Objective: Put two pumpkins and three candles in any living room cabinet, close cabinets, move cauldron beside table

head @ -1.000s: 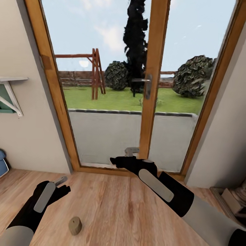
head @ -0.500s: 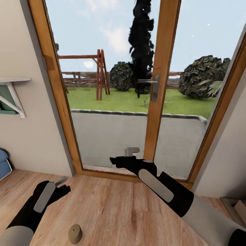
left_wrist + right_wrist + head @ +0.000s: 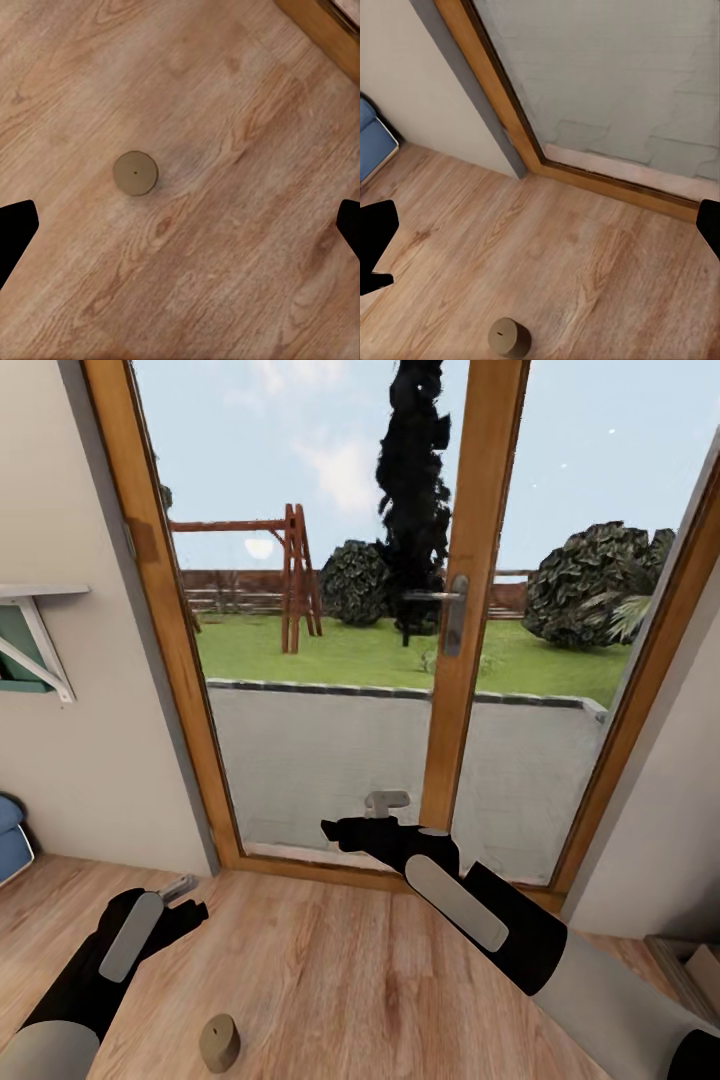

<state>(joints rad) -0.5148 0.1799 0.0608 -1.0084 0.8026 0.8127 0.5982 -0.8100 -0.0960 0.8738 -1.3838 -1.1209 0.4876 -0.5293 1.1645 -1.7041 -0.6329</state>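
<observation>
The step in hand looks like the pickup of one candle (image 3: 219,1042), which stands upright and alone on the wooden floor (image 3: 340,980). In the left wrist view the candle (image 3: 136,172) sits below the left pincer (image 3: 180,225), between its two dark fingertips and nearer one of them, so the pincer hangs over it with nothing held; the jaws stand wide apart. The right pincer (image 3: 335,830) reaches forward toward the glass door (image 3: 330,750), and its wrist view shows both fingertips spread with nothing between them, the same candle (image 3: 508,337) low on the floor beneath and back from it.

The next move, as a judgement, calls for the left pincer to centre over the candle, drop straight down and close across its round side; the stub is short, so the fingertips would need to come close to the floor.

Room is generous: bare boards lie all round the candle. The door's wooden frame (image 3: 170,690) and the wall (image 3: 70,740) stand ahead of both pincers, well apart from the candle. A blue cushioned edge (image 3: 8,840) lies far to the left pincer's outer side
</observation>
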